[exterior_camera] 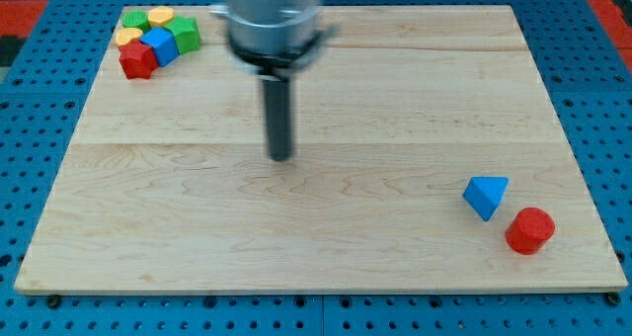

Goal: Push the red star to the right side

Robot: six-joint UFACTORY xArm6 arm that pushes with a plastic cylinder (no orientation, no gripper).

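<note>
The red star (pixel 137 61) lies at the view's top left, at the lower left of a tight cluster of blocks. My tip (pixel 281 157) rests on the board near the middle, well to the right of and below the star, touching no block. The rod rises from it to the arm's grey end at the view's top.
The cluster holds a blue block (pixel 160 45), a green block (pixel 185 33), a second green block (pixel 134 20), a yellow block (pixel 159 17) and a yellow block (pixel 129 37). A blue triangle (pixel 486 195) and a red cylinder-like block (pixel 530 229) lie at the lower right. The wooden board (pixel 326 257) sits on a blue pegboard.
</note>
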